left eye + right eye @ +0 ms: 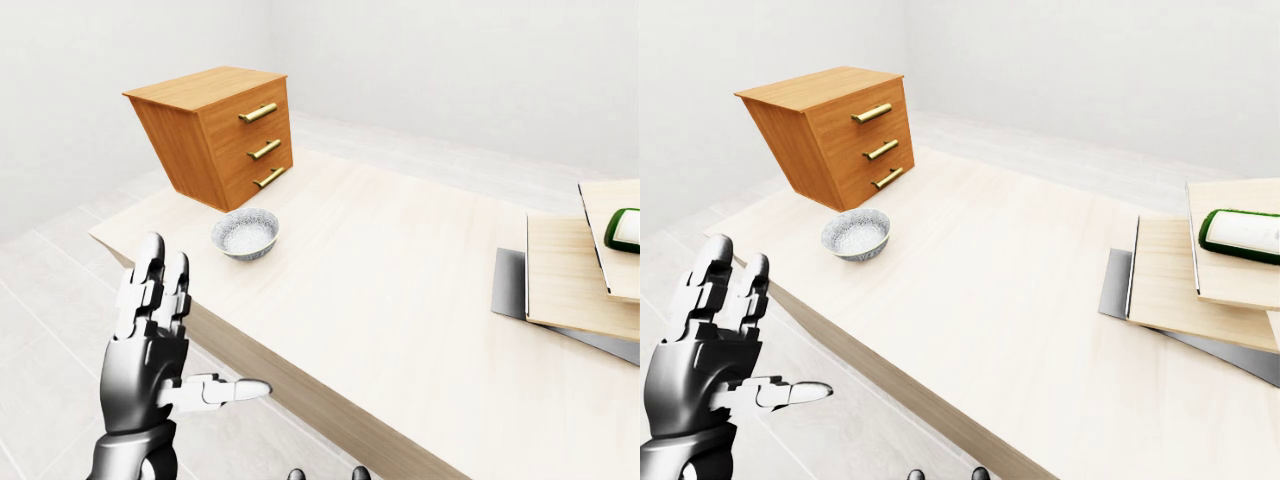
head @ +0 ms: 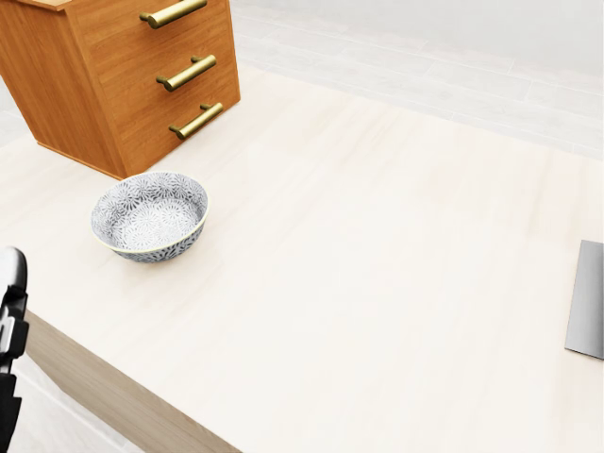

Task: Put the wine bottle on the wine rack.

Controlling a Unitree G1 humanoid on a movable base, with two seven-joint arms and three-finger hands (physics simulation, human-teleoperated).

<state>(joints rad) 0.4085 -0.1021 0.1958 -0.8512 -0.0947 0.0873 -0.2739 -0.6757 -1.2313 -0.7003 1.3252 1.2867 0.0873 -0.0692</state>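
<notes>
Both wine bottle and rack show at the right; the left robot hand (image 1: 150, 345) hangs open and empty off the pale wooden tabletop's (image 1: 400, 280) near edge; the right shows only fingertips, state unclear; it should look rightward before reaching.

The big pale table (image 1: 400, 270) is mostly bare in the middle, so a hand has lots of room to pass there. At the table's far left end a wooden drawer box (image 1: 215, 130) stands tall and blocks the way. Just beside it sits a small patterned bowl (image 1: 245, 233), low and near the table's edge. On the right side, flat wooden boards (image 1: 1200, 275) are stacked on a grey sheet (image 1: 510, 285), with a green and white thing (image 1: 1242, 233) on top. The left hand (image 1: 150, 340) is spread wide and off the table, over the floor.
</notes>
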